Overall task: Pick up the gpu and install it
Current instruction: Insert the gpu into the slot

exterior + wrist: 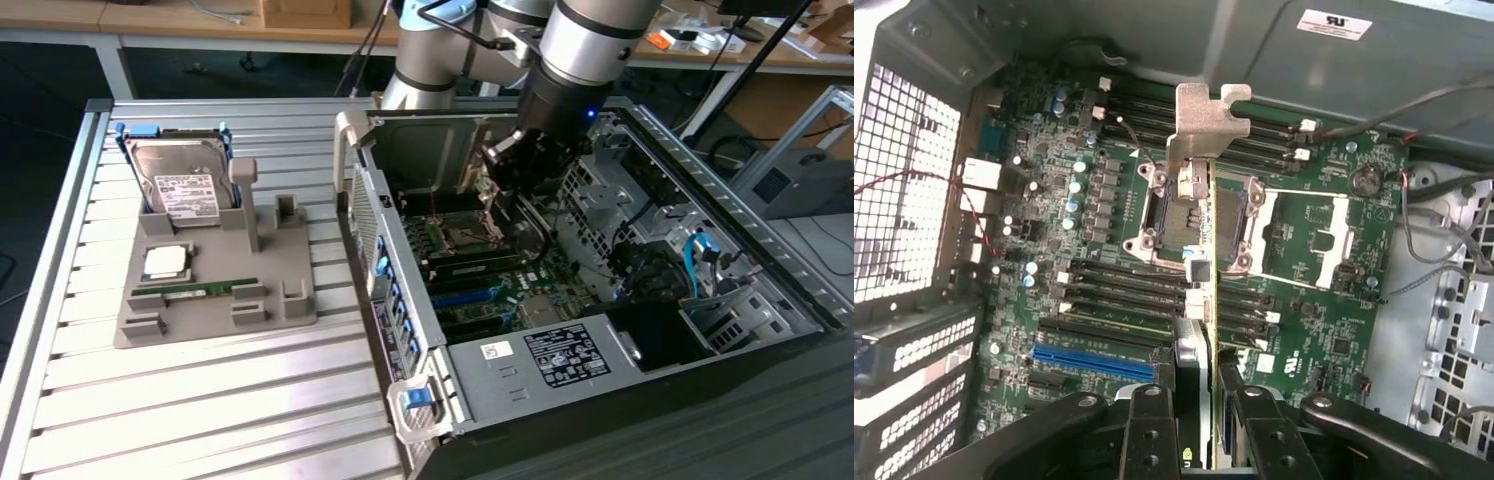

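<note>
In the wrist view the gpu (pixel 1199 262) is seen edge-on as a thin card, its silver end bracket (pixel 1204 122) at the far end. My gripper (pixel 1200 392) is shut on it, one black finger (pixel 1152 425) on each side of the card. The card hangs over the motherboard (pixel 1316 232), above the CPU socket, and is not touching any slot. A blue expansion slot (pixel 1094 362) lies to one side of the held card. In the exterior view my gripper (pixel 530 165) is lowered inside the open computer case (pixel 400 330), over its upper half.
A grey parts holder (pixel 267 300) stands on the slatted metal table at the exterior view's left. It carries a silver hard drive (pixel 180 185), a CPU (pixel 164 262) and a green RAM stick (pixel 198 291). Case walls, drive cages and cables (pixel 701 260) surround the board.
</note>
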`<move>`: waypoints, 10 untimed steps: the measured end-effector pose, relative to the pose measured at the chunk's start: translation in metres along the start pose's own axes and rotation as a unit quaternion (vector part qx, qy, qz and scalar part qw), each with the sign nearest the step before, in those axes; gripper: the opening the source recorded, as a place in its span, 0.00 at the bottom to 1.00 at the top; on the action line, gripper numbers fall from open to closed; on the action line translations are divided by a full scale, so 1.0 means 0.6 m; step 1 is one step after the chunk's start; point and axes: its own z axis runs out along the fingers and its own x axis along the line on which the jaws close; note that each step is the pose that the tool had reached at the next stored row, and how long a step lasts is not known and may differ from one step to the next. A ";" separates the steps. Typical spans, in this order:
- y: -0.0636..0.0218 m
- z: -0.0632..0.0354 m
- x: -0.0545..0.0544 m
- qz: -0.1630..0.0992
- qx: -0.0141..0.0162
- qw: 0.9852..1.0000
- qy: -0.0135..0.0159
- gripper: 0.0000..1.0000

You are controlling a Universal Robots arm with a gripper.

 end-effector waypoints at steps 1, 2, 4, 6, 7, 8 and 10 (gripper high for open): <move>0.000 0.000 0.000 -0.004 0.000 1.000 0.000 0.27; 0.000 0.000 0.000 -0.009 0.000 1.000 0.000 0.27; 0.000 0.000 0.000 -0.015 0.000 1.000 0.001 0.27; 0.000 0.000 0.000 -0.020 0.000 1.000 0.001 0.27; 0.000 0.000 0.000 -0.024 -0.001 1.000 0.001 0.27; 0.000 0.000 0.000 -0.026 -0.001 1.000 0.001 0.27; 0.000 0.000 0.000 -0.031 -0.001 1.000 0.001 0.27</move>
